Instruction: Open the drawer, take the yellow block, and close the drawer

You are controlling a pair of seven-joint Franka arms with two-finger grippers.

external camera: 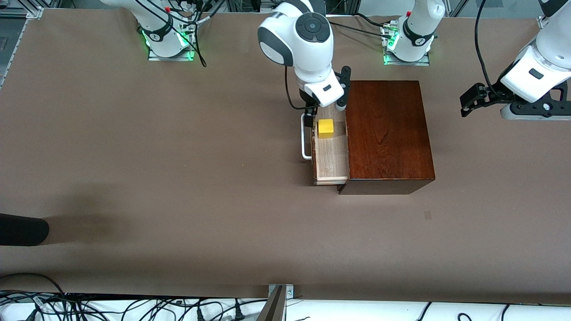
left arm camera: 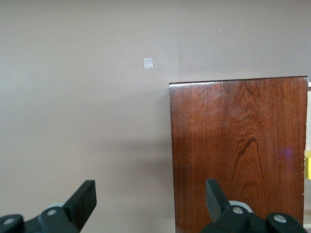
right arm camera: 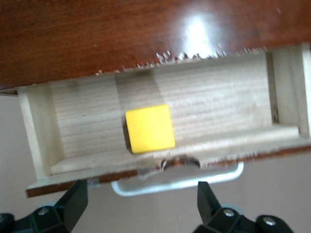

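The dark mahogany box stands mid-table, and its drawer is pulled out toward the right arm's end. The pale tray and white bar handle are exposed. The yellow block lies in the tray close to the drawer front. My right gripper hangs open above the drawer front. Its fingertips are spread over the handle and hold nothing. My left gripper waits open in the air at the left arm's end, beside the box, also empty.
A small pale square mark sits on the brown table, nearer the front camera than the box. A dark rounded object pokes in at the right arm's end. Cables run along the table's front edge.
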